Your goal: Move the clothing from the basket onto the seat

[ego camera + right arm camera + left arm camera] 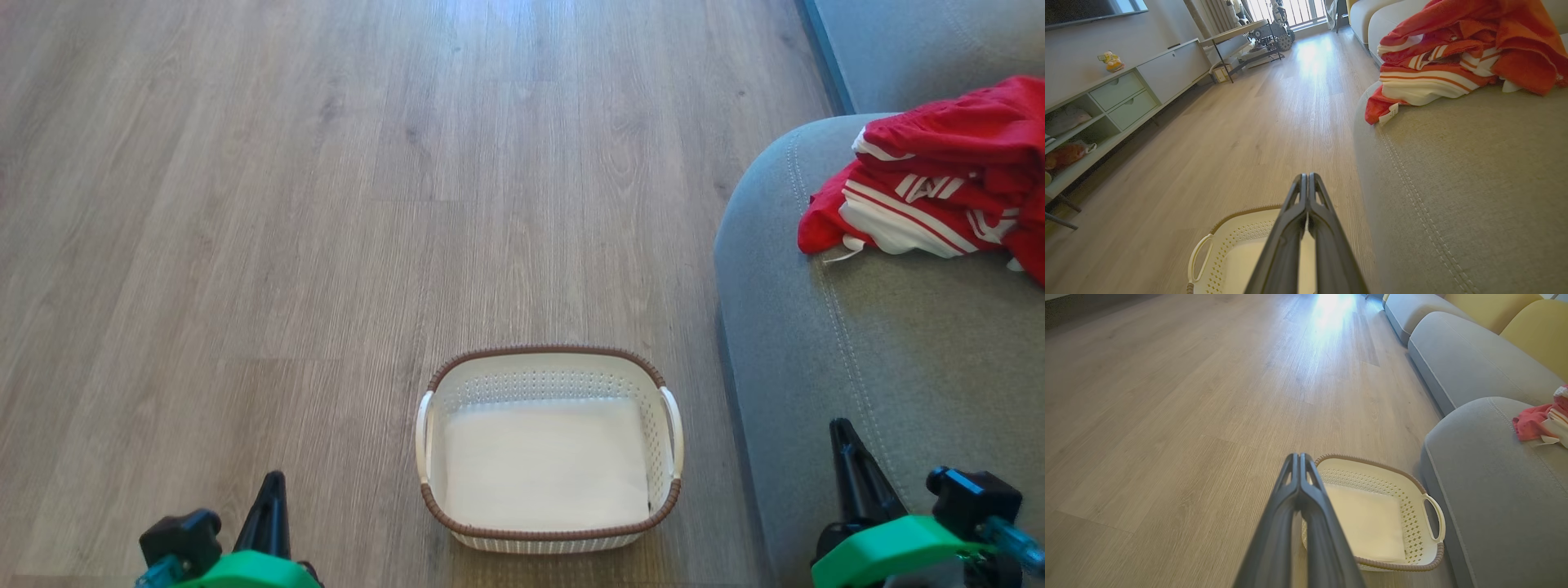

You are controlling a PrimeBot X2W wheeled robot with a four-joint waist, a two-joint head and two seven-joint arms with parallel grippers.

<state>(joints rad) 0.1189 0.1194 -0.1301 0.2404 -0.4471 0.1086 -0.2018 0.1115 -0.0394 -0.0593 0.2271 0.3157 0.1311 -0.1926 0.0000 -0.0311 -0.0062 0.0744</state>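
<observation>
Wood floor [245,204]: basket [547,351] held only liner [543,465], clothing [939,180] lay on seat [857,367], left end effector [273,479] and right end effector [839,428] closed empty, so transfer looked done, no further pick needed.

The basket [547,350] on the wood floor [286,204], the clothing [939,155] on the seat [857,367].

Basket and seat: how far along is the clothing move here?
Done: the red clothing lies heaped on the grey seat, and the basket on the floor holds just its white liner sheet. In hand: nothing; the left gripper and right gripper are shut and empty. Left: nothing visible to move.
</observation>
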